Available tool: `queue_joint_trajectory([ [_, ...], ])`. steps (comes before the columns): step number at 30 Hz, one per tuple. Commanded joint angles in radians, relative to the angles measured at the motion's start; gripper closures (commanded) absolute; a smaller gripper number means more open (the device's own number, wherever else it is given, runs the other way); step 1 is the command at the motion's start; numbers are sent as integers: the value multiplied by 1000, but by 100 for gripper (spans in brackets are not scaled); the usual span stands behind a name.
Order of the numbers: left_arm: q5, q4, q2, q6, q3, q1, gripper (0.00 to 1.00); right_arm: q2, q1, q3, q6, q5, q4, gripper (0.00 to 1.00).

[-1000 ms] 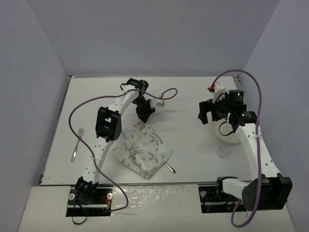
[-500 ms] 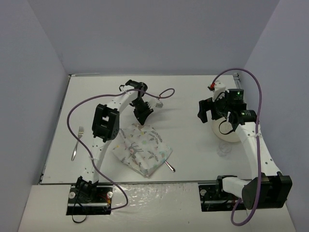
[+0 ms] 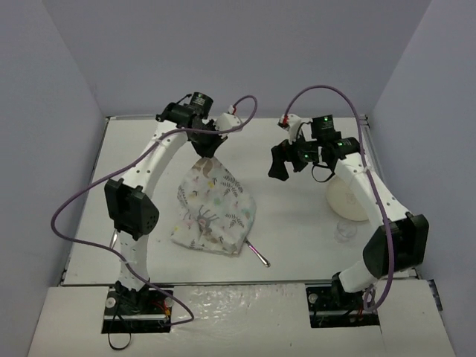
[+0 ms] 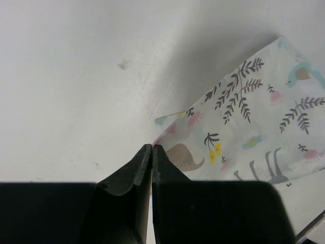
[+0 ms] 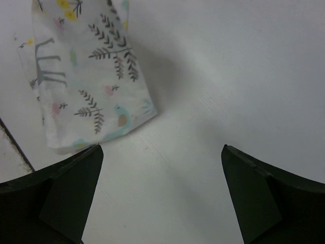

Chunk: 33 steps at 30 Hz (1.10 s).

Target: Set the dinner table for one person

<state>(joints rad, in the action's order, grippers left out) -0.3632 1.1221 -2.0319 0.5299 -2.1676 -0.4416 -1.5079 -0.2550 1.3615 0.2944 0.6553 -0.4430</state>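
1. Left gripper (image 4: 152,146): clenched. In the left wrist view the two fingers are pressed together with no gap, pinching one corner of the cloth mat (image 4: 254,122). The printed fabric emerges right at the fingertips.
2. From overhead, the left gripper (image 3: 206,151) sits raised over the far-left-centre of the tabletop. The cloth mat (image 3: 212,204) drapes down from it, narrow at the pinched corner and widening toward the near edge. Its lower hem appears to rest on the table.
3. Mat print: white ground with leafy sprigs, small flowers and pastel animals.
4. Right gripper (image 5: 161,148): released. The fingers are spread wide with nothing between them, and only bare tabletop shows in the gap.
5. From overhead, the right gripper (image 3: 282,163) is just to the right of the mat's upper part and clear of it. In the right wrist view, one end of the mat fills the upper left.
6. Dinner table (image 3: 297,216): a large off-white flat top with a thin metal edge, lying under both arms between grey walls.
7. Right side of the table: an off-white plate (image 3: 348,199), partly behind the right arm. A clear glass (image 3: 344,231) stands just on its near side.
8. A thin utensil handle (image 3: 259,256) pokes out from under the mat's near-right corner. Its head is hidden, so its type cannot be told.
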Motion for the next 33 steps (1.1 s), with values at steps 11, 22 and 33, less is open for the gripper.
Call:
queue_joint_trajectory([
  [11,0,-64,327,-40,185,4,100,-360,-359,301,149,-47,-121,0],
  [22,-165,-23,520,-28,286,38,100,-444,-379,408,259,-65,45,0],
  [33,-260,-9,681,7,439,136,100,-640,-399,505,249,19,27,42],
])
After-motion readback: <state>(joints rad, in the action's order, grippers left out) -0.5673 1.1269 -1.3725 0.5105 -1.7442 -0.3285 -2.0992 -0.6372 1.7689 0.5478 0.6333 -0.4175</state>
